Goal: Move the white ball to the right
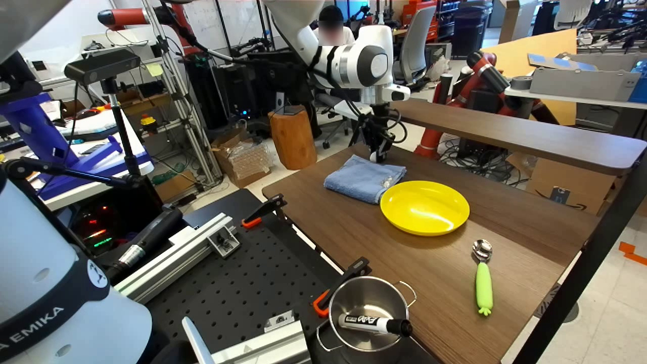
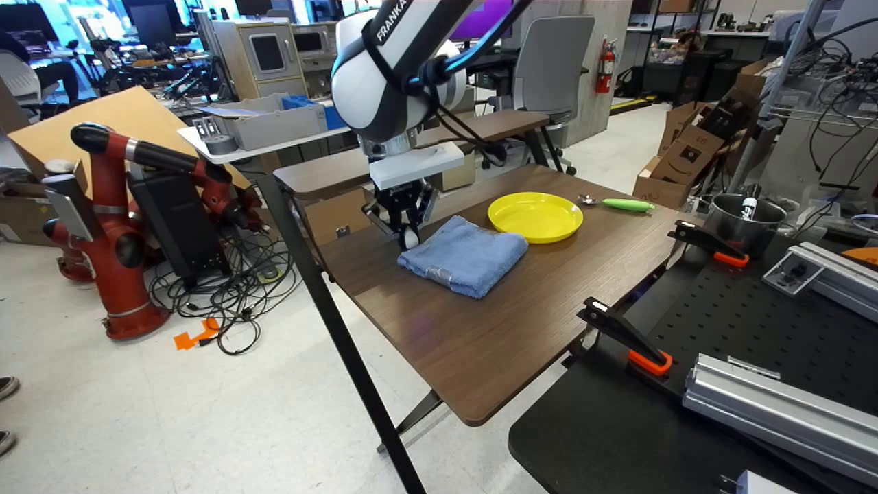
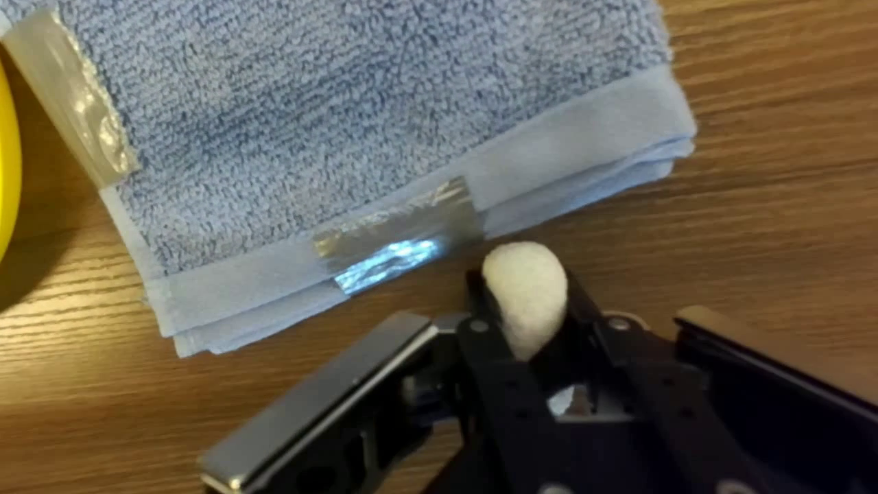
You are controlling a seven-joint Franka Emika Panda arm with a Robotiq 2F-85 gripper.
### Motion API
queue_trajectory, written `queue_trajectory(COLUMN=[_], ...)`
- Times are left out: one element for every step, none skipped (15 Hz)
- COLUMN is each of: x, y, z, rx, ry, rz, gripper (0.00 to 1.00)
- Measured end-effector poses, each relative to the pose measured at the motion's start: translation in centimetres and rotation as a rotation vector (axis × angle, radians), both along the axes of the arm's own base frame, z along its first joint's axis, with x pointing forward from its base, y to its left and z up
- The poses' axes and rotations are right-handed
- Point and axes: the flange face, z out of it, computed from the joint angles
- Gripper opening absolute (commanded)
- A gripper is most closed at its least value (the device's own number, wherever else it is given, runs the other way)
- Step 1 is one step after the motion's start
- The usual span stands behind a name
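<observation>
You have the gripper (image 3: 527, 305) closed on the white ball (image 3: 525, 285), jaws at either side, just beside the folded blue towel (image 3: 384, 123).

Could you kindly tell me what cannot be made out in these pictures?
White ball, wrist view: sides partly hidden by the claw.
Yellow bowl, wrist view: mostly cut off by the left edge.
Marker, in an exterior view: lower end hidden by the metal pot.
Person, in an exterior view: face blurred.
</observation>
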Motion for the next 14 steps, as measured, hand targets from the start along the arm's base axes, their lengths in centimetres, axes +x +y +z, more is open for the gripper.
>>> queue_trajectory(x=[0.1,0.1,0.1,0.1,0.1,0.0,-0.1,-0.1,-0.3,-0.5,-0.7,-1.1,-1.5,-2.1], y=[0.1,0.3,0.5,0.7,1.0,1.3,1.7,2.0,2.2,2.4,2.5,2.5,2.3,1.9], z=[0.2,0.3,0.3,0.4,0.4,0.5,0.7,0.9,1.3,1.7,2.2,2.9,3.7,4.4], rx=[-0.003,-0.007,-0.011,-0.016,-0.021,-0.026,-0.028,-0.030,-0.035,-0.039,-0.043,-0.048,-0.053,-0.060], ry=[0.000,-0.003,-0.005,-0.007,-0.010,-0.012,-0.015,-0.017,-0.020,-0.021,-0.020,-0.019,-0.017,-0.010], rz=[0.004,0.010,0.016,0.024,0.032,0.039,0.046,0.053,0.060,0.068,0.073,0.079,0.085,0.091], gripper=[0.03,0.03,0.05,0.05,0.05,0.05,0.05,0.05,0.05,0.05,0.05,0.05,0.05,0.05])
